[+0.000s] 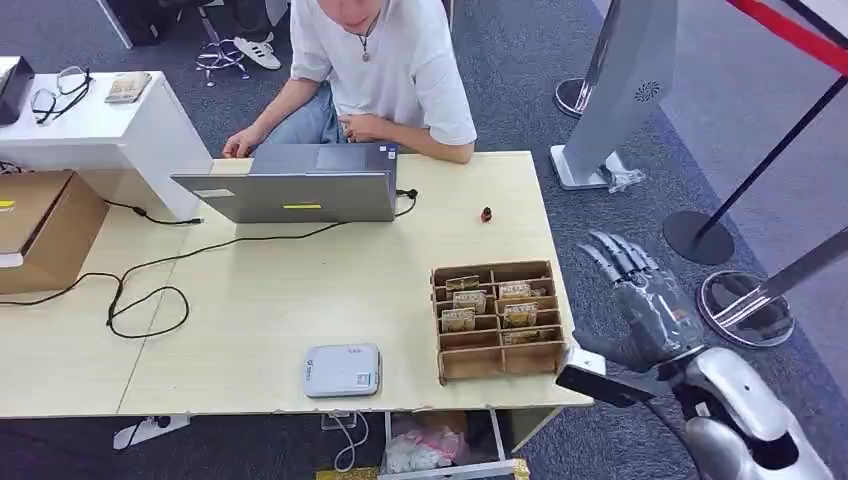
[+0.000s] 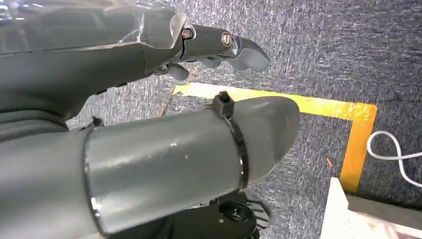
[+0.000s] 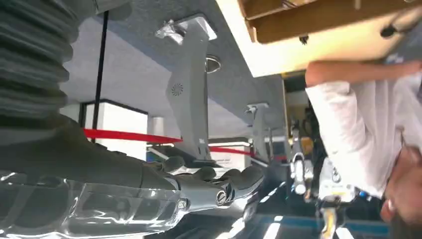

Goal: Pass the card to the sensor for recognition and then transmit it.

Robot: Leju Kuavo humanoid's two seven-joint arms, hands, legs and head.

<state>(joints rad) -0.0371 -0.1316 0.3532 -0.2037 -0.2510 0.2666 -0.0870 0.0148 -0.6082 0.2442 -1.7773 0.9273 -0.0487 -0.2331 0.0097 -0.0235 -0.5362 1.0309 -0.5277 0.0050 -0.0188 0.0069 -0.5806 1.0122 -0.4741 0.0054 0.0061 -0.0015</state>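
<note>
The cards sat upright in the slots of the wooden box at the table's near right, several slots filled and the nearest row apparently bare. The sensor lay just left of it by the near edge. The right hand hovered right of the box, fingers spread, holding nothing; it would need to come over the slots and pinch one card's top edge cleanly. The left hand hung over the carpet, also holding nothing

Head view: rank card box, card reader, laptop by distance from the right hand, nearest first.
From the right hand, off the table's right edge:
1. Card box, right side of the table, just beside the hand.
2. Card reader, near the front edge, middle of the table.
3. Laptop, far side, in front of the person.
</note>
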